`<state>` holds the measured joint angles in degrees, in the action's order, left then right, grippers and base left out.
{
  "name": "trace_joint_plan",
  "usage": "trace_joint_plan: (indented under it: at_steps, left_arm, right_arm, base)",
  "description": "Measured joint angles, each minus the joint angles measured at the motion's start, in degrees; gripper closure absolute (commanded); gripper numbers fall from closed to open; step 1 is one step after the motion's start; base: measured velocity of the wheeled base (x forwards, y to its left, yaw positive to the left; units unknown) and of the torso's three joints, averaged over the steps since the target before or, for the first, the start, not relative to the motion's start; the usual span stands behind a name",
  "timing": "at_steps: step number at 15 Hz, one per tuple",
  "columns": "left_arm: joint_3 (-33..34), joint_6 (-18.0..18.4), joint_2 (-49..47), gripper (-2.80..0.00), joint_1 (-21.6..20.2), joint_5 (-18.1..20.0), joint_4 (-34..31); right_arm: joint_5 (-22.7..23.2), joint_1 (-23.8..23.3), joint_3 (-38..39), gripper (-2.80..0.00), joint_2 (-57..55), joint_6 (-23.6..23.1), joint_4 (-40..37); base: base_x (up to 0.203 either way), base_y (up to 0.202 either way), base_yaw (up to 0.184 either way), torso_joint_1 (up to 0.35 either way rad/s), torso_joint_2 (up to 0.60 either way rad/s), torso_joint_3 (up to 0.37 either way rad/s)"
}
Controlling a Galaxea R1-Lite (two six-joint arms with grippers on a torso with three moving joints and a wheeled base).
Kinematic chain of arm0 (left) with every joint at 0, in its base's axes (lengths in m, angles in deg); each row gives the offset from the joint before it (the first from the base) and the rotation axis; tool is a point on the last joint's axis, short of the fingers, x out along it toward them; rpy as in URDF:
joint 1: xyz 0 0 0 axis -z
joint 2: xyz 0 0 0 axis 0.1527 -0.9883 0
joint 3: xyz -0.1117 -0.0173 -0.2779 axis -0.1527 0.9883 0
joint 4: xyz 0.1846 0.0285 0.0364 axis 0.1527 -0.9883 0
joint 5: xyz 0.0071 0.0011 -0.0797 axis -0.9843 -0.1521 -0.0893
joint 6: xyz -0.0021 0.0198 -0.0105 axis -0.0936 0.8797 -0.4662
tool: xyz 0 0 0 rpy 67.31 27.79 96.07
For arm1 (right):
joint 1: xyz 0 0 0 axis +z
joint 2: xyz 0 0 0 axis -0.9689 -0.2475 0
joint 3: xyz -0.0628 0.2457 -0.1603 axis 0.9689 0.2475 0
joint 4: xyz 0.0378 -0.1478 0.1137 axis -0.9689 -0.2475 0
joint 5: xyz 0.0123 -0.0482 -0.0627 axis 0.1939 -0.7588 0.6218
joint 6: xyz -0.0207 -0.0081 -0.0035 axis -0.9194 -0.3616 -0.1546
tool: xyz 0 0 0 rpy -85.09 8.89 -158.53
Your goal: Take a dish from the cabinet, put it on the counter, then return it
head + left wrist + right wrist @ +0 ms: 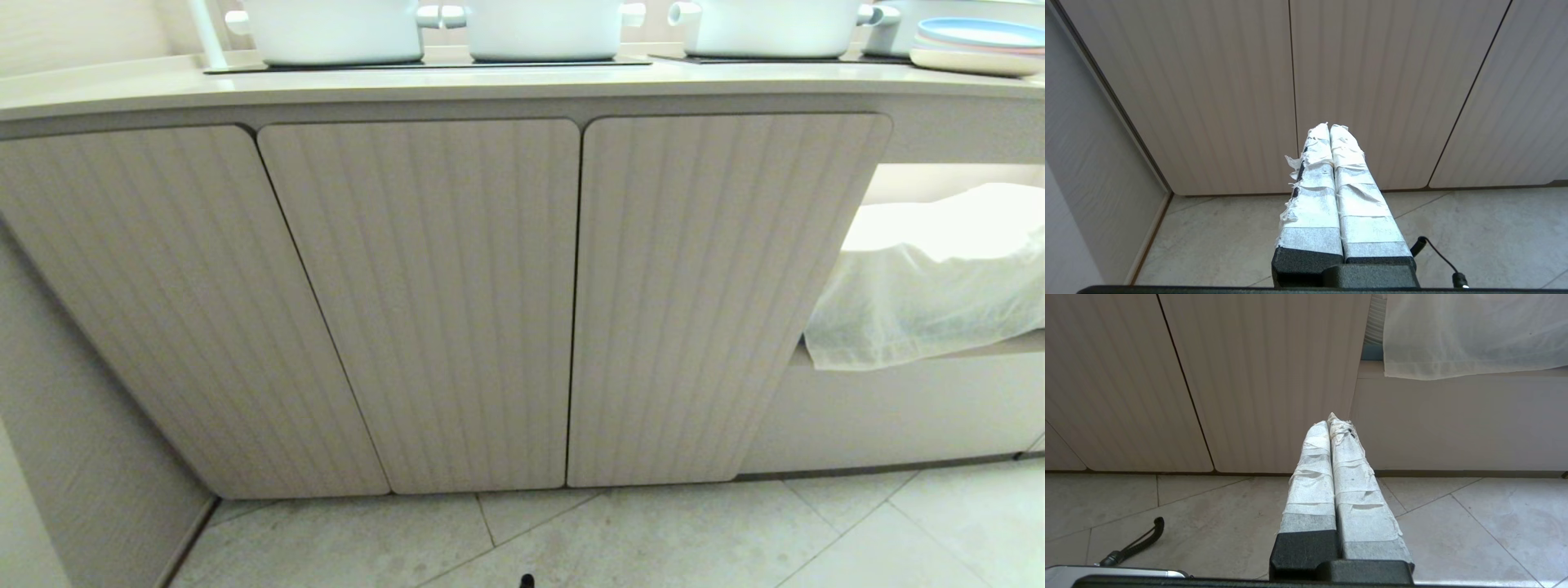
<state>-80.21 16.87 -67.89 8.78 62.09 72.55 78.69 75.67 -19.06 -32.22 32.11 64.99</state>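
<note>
The cabinet (424, 302) has all three doors closed, so the dish is out of sight. Both the left gripper (1329, 127) and right gripper (1331, 421) hang clenched and empty above the floor (653, 539). Pots (543, 28) line the counter's (522, 86) back edge.

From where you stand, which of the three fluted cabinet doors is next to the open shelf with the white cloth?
The rightmost door: its right edge borders the open shelf where the white cloth hangs.
</note>
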Motion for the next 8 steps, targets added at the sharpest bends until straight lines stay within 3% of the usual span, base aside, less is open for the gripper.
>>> trace_joint_plan:
  at_steps: [8]
  left_arm:
    - [0.00,0.00,0.00,0.00,0.00,0.00,0.00]
  right_arm:
    - [-0.07,0.00,0.00,0.00,0.00,1.23,0.05]
  base:
    - [0.000,0.000,0.000,0.000,0.00,0.000]
